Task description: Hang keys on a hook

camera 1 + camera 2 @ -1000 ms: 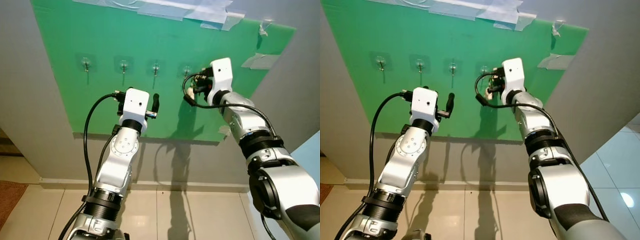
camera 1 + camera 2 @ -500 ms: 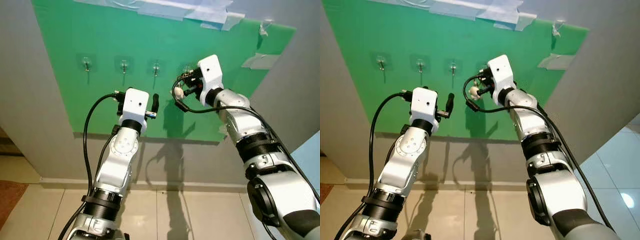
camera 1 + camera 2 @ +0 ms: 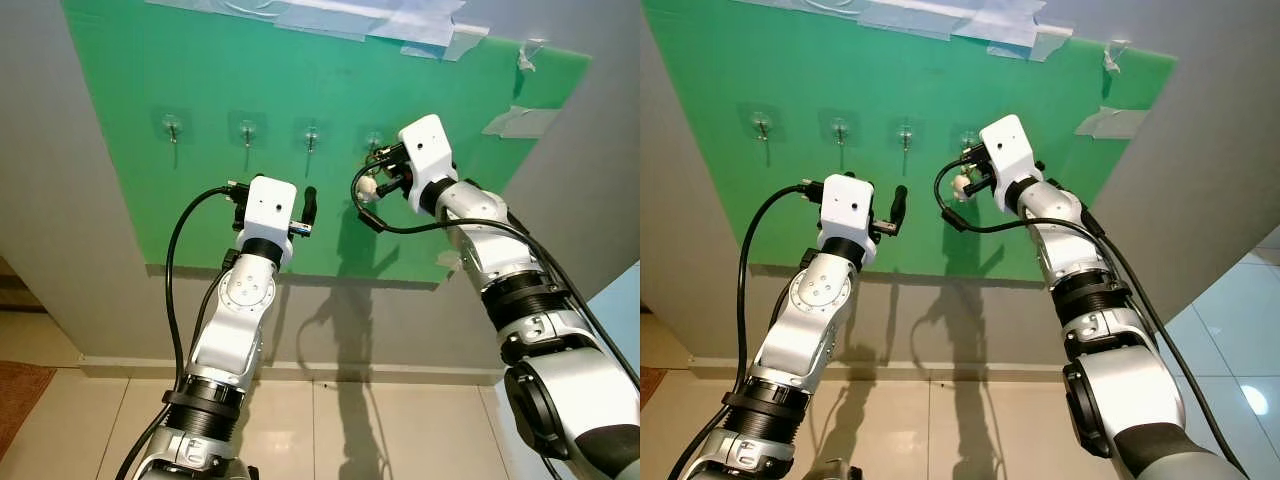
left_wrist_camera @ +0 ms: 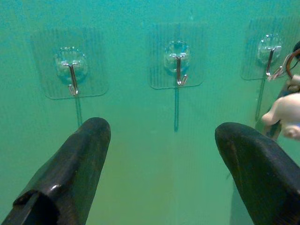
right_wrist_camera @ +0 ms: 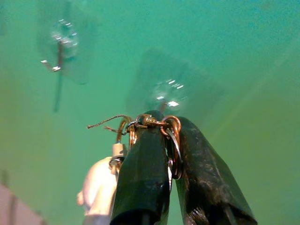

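Your left gripper (image 4: 159, 173), fingers apart, idles below the hook row. Right gripper (image 5: 164, 140) stays clamped on the keys (image 5: 154, 129), white charm (image 3: 961, 184) dangling. It has swung back right to just under the rightmost hook (image 3: 373, 142), on the green board (image 3: 200, 80). Ring not yet on; alignment looks closer.
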Controlling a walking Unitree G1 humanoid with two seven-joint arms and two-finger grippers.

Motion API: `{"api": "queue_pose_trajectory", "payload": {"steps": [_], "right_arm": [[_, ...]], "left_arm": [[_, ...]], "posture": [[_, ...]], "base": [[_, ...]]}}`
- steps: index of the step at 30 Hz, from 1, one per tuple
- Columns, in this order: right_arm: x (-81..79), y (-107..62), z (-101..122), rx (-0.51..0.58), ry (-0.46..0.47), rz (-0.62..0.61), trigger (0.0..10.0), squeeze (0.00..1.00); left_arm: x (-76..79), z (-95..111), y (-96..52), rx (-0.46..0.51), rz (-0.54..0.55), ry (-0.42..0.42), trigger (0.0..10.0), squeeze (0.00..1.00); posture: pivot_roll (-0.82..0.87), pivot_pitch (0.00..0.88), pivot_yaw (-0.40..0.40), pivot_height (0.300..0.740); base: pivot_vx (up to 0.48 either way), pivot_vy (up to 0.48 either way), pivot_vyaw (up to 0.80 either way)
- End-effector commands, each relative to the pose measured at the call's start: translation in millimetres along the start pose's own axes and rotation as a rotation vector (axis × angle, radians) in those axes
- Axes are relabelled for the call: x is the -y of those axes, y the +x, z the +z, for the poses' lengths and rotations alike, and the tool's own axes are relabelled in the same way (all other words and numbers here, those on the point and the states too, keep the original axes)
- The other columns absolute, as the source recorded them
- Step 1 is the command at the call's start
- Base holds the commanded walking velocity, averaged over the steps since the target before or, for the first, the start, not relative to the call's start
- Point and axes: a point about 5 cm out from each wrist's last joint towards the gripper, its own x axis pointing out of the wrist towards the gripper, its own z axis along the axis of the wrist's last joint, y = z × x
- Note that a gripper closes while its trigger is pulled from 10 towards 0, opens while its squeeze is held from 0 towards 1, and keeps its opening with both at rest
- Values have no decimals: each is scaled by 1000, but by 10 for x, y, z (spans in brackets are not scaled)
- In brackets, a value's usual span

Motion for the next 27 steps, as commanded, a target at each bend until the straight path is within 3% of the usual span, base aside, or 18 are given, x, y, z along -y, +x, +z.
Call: {"api": "queue_pose_trajectory", "payload": {"steps": [1,21,27], "right_arm": [[76,-18,41,16,-43,-32,0,0],[-2,31,-21,12,-88,-57,0,0],[-35,71,76,56,-142,-61,0,0]], "left_arm": [[35,52,31,15,-16,-2,10000,0],[33,49,27,13,-10,-6,10000,0],[21,49,26,13,-7,-5,10000,0]], "posture": [[-3,0,-100,740],[2,0,-103,740],[9,0,-104,740]], "base": [[0,0,0],[0,0,0],[0,0,0]]}}
